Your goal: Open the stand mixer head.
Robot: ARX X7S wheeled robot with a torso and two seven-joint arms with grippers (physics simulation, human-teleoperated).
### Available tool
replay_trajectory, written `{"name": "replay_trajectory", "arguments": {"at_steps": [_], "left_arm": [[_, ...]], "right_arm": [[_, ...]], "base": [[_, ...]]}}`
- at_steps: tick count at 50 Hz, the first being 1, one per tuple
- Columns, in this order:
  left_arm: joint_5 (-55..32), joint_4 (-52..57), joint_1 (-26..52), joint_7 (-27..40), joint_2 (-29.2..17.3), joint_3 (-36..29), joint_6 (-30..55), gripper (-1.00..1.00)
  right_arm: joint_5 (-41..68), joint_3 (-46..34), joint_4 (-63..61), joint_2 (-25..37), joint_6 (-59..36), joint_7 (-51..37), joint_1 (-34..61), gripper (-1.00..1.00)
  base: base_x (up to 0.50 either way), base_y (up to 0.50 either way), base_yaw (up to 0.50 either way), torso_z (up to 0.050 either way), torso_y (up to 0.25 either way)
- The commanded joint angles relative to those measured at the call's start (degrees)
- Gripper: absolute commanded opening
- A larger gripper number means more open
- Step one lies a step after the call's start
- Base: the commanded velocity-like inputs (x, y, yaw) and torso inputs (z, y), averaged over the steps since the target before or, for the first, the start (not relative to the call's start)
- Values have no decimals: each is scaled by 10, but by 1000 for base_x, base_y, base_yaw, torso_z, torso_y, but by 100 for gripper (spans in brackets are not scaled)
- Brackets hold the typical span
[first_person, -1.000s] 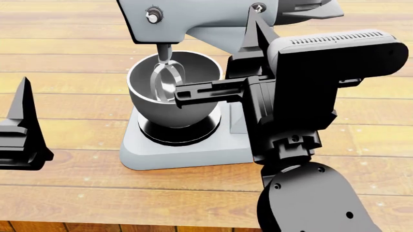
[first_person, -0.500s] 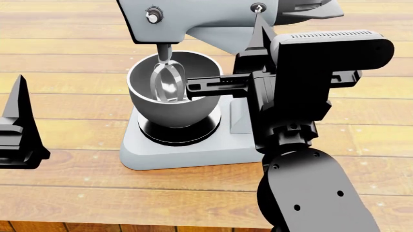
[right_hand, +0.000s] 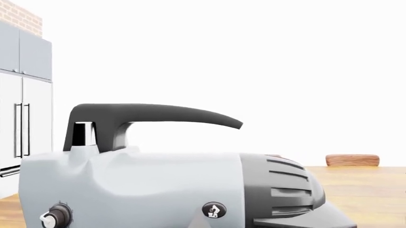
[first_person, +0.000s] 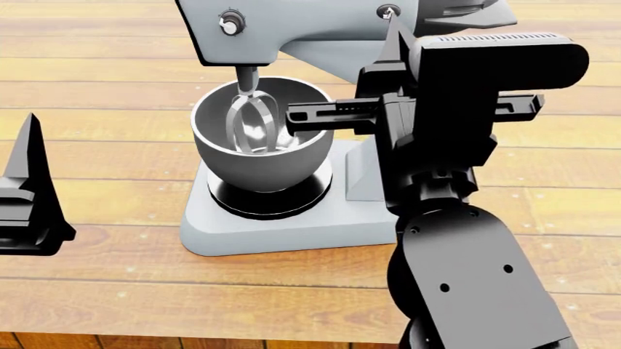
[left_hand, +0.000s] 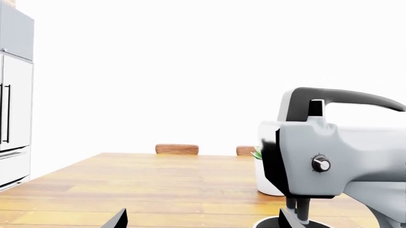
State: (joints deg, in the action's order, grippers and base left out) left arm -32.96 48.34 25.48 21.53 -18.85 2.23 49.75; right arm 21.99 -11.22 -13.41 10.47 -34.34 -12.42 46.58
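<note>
Stand mixer head (first_person: pixel 321 29) sits level over its bowl (first_person: pixel 262 134) on the wooden surface (first_person: pixel 97 80).
Only the wrist views show its dark top handle (right_hand: pixel 152 115). Right claw (first_person: pixel 393 43) raised beside the head, grip unclear; left claw (first_person: pixel 29 196) apart, spread unclear.

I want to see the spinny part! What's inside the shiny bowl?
Inside the steel bowl hangs a metal beater, fixed under the stand mixer head. The bowl's bottom is hidden behind its near wall.
</note>
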Motion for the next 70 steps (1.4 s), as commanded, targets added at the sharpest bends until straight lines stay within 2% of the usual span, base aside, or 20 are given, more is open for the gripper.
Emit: {"name": "replay_trajectory", "arguments": {"at_steps": [1, 16, 41, 58, 59, 60, 61, 62, 63, 64, 65, 66, 67, 68, 69, 70], "left_arm": [[-6, 1, 1, 3, -3, 1, 1, 100], [-6, -2, 1, 6, -4, -4, -6, 100], [-17, 0, 0, 11, -10, -2, -9, 100], [-27, 2, 4, 19, -15, 0, -7, 100], [-29, 3, 4, 19, -14, 1, -6, 100], [-29, 4, 3, 19, -16, -1, -6, 100], [-40, 9, 6, 22, -16, 9, 1, 100], [-44, 14, 4, 23, -19, 15, 3, 100], [-44, 14, 3, 23, -21, 16, 3, 100], [-42, 6, 3, 20, -20, 20, -3, 100], [-32, -5, 2, 19, -19, 10, -9, 100], [-30, -7, 1, 18, -18, 6, -11, 100], [-25, -5, 1, 19, -19, -2, -11, 100], [-23, -6, 1, 19, -18, -8, -11, 100], [-20, -8, 0, 19, -18, -11, -13, 100], [-19, -11, 0, 19, -17, -12, -13, 100]], "right_arm": [[-8, -9, 37, -2, 14, 1, 11, -100], [-18, -15, 144, -9, 48, 13, 48, -100], [-11, -32, 222, -22, 55, 28, 91, -100], [-29, -36, 338, -32, 114, 33, 135, -100], [-29, -35, 331, -30, 113, 27, 129, -100], [-29, -32, 284, -23, 52, -13, 106, -100], [-115, -110, 198, 50, 113, -70, 20, 100], [-60, -81, 112, 56, 27, -63, -66, 100], [0, -11, 27, 36, -48, -82, -142, 100], [-86, -90, -59, 113, -12, -116, -223, 100], [-60, -36, -145, 118, 36, -105, -309, 100], [-57, -31, -231, 122, -1, -124, -335, 100], [-98, -33, -269, 132, 85, -131, -381, 100], [-68, -30, -300, 136, 72, -127, -417, 100], [-80, -24, -313, 136, 131, -128, -448, 100], [-133, -52, -337, 149, 115, -141, -453, 100]], "base": [[0, 0, 0, 0, 0], [0, 0, 0, 0, 0], [0, 0, 0, 0, 0], [9, 0, 2, 1, 0], [43, 0, 8, 0, 0], [0, 0, 0, 10, 0], [0, 0, 0, 0, 0], [0, 0, 0, 0, 0], [0, 0, 0, 0, 0], [0, 0, 0, 0, 0], [0, 0, 0, 0, 0], [0, 0, 0, 0, 0], [0, 0, 0, 0, 0], [0, 0, 0, 0, 0], [0, 0, 0, 0, 0], [0, 0, 0, 0, 0]]}}
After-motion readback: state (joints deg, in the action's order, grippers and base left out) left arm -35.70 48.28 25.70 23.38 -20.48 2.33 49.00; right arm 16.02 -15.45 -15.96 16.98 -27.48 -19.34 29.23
